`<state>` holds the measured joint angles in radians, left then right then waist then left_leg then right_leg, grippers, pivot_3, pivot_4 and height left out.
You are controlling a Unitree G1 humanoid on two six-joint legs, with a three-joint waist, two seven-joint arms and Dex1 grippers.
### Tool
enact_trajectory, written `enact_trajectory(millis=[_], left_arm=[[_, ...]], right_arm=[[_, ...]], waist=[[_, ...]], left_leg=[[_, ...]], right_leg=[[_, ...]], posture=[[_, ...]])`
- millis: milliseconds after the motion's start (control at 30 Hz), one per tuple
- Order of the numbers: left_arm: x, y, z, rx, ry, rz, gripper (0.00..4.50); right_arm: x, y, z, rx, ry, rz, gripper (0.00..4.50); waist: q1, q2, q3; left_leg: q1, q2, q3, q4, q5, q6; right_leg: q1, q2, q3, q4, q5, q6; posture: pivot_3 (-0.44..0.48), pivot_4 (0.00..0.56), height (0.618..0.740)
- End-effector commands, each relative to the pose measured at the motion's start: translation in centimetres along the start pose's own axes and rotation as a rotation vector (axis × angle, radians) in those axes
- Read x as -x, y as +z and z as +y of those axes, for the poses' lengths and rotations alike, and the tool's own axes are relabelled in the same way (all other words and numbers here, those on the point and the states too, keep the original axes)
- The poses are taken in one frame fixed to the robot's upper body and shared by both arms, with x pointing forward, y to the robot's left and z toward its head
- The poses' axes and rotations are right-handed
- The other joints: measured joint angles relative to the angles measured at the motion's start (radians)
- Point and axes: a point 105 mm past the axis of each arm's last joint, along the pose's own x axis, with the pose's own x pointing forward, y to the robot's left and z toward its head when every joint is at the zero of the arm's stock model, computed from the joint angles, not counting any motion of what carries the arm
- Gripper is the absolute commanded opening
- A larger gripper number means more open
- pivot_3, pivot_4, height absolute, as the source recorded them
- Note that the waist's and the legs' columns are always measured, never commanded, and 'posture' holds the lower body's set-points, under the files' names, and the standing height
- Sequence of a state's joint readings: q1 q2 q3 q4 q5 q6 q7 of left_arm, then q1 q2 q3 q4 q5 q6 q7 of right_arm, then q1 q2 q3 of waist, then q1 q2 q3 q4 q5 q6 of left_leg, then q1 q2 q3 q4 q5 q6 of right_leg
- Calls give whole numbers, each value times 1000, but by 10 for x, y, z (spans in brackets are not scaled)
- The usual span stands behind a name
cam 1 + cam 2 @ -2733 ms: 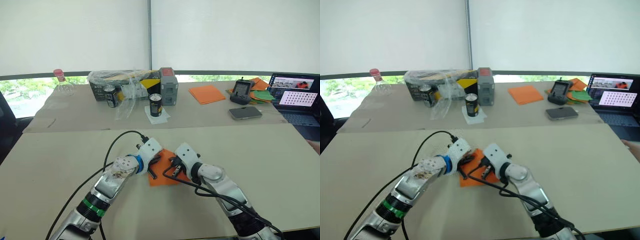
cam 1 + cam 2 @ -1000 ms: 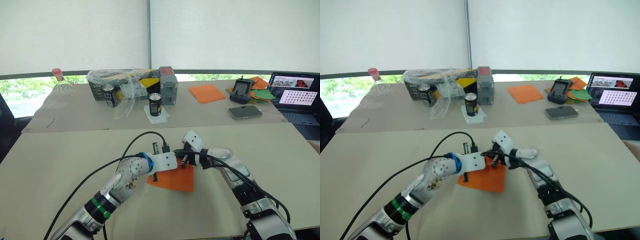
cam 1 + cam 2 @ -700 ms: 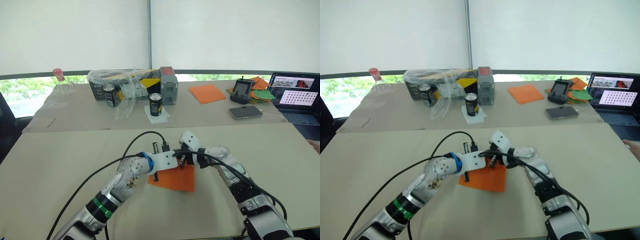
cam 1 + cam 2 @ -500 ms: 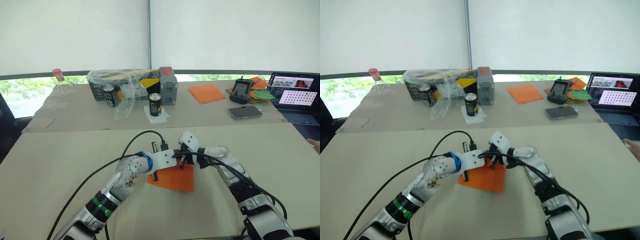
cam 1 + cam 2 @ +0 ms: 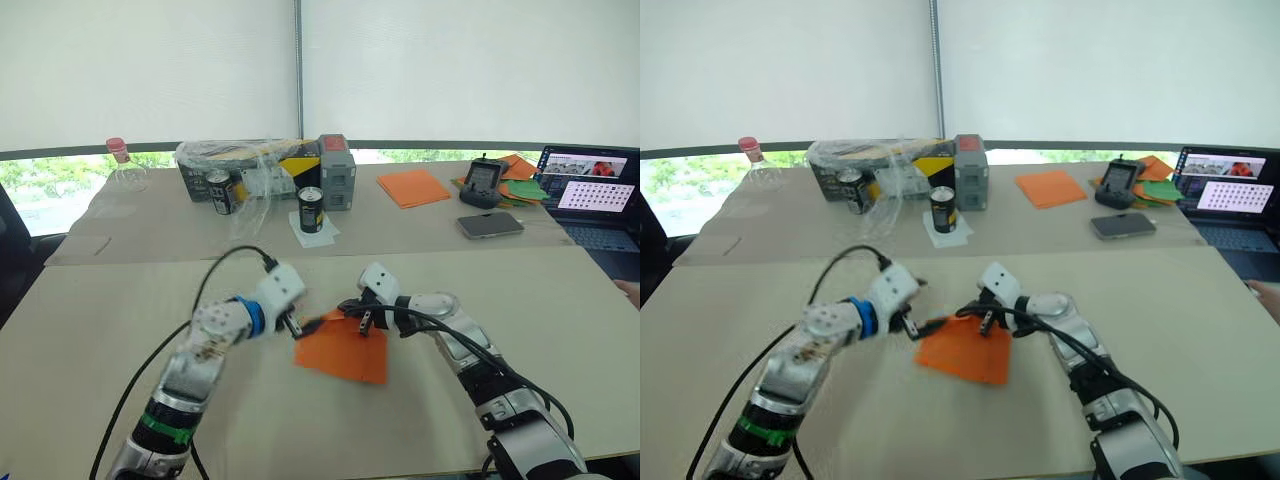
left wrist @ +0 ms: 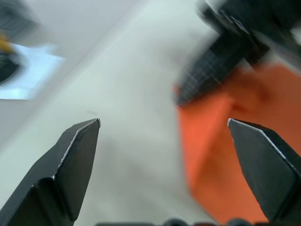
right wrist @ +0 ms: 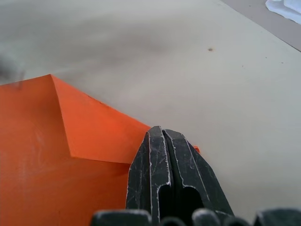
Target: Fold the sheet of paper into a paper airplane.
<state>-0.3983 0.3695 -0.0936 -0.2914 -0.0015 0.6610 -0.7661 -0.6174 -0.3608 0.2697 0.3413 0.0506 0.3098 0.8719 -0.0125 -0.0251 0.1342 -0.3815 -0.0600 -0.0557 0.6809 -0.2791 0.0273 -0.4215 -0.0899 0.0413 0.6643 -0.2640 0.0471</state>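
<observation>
The robot has 2 silver and white arms with black cables, a blue ring and a green band on the left arm (image 5: 215, 345), and black fingers.

head stereo: high, forward-down | wrists: close along fingers | shared: orange sheet of paper (image 5: 343, 350)

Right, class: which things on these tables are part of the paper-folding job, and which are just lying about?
Part of the job: the sheet of paper, the left gripper, the right gripper.

Lying about: the stack of orange sheets, the green papers, two cans, the phone, the laptop, the bottle.
</observation>
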Motion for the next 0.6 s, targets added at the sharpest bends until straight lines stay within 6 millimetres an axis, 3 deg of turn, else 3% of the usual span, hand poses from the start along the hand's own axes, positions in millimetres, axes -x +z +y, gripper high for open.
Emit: enact_trajectory(millis=[33,200,367,600], left_arm=[[1,13,3,104,0,-88,3437],[-16,9,-11,149,-19,-101,1770],[-34,-13,-36,161,-75,-35,59],[-38,-44,-43,183,-66,51,59]], right_arm=[[-1,-20,6,-16,9,66,0],[-1,-19,7,-15,-2,62,0],[0,-19,7,-25,-17,62,0],[4,-16,5,-33,-47,50,0]], waist=[[0,0,0],[0,0,0],[0,0,0],[1,0,0]], left_leg=[[0,0,0,0,0,0],[0,-1,0,0,0,0],[0,0,0,0,0,0],[0,0,0,0,0,0]], right_leg=[[0,0,0,0,0,0],[0,0,0,0,0,0],[0,0,0,0,0,0],[0,0,0,0,0,0]], posture=[[0,150,740],[0,150,740],[0,150,740],[0,150,740]])
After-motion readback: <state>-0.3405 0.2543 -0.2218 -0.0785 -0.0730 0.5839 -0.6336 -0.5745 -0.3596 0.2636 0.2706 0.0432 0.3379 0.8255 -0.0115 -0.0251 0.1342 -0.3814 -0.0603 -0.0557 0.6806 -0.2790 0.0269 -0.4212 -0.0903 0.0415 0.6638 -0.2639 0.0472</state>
